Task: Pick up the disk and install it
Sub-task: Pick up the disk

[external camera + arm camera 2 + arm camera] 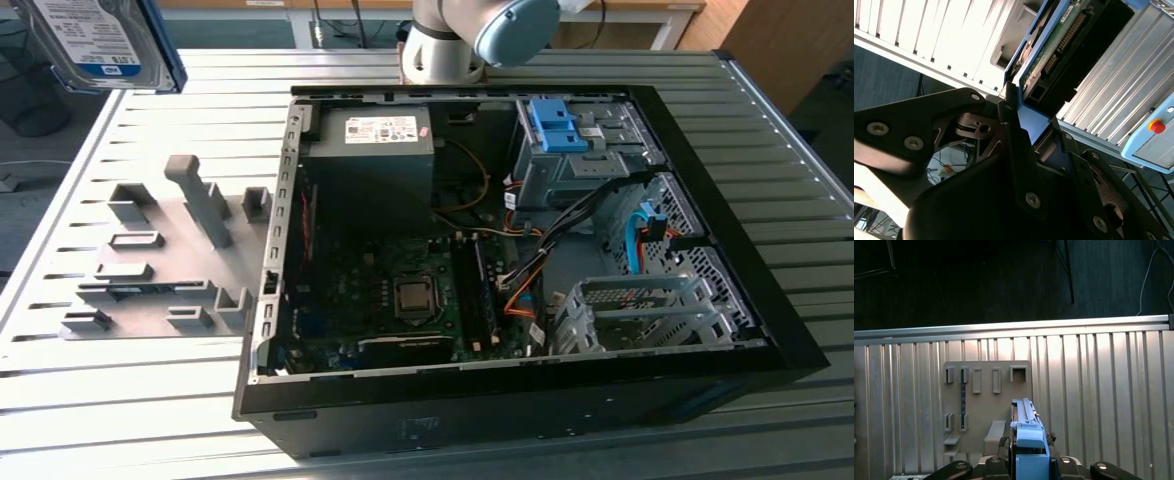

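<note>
Ribbed grey bench (747,120) holds an open computer case (534,400). Up in the air, at the exterior view's far left, hangs the disk (100,40). The gripper (1029,462) looks clamped on its blue edge, and its long side points away from the gripper. The case sits well apart, toward the exterior view's right.

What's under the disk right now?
In the first wrist view the disk, held in the gripper, hangs above the grey fixture plate on the slatted table. The plate's part directly behind the disk is covered.
</note>
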You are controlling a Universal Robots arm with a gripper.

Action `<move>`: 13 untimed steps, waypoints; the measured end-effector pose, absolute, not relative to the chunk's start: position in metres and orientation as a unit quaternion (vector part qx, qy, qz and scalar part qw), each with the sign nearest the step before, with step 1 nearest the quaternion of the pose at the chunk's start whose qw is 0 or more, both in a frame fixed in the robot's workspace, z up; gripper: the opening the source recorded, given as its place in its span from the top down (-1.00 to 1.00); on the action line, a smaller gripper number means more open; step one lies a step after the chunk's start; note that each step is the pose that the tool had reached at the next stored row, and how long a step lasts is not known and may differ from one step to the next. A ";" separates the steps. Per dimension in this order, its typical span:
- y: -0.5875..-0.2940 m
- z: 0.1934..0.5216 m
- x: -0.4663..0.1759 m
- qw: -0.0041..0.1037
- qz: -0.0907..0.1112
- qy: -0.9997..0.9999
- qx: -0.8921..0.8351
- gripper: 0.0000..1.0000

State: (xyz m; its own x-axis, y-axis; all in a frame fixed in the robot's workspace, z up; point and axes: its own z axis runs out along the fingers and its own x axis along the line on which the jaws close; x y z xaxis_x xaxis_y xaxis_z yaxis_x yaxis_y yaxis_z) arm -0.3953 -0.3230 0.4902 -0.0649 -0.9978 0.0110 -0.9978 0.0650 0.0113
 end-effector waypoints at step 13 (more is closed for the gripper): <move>-0.323 0.490 -0.383 0.008 0.000 -0.730 0.684 0.27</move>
State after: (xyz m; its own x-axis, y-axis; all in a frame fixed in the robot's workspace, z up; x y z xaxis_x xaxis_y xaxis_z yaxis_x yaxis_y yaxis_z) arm -0.3832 -0.3230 0.4902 -0.0649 -0.9978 0.0109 -0.9978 0.0650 0.0112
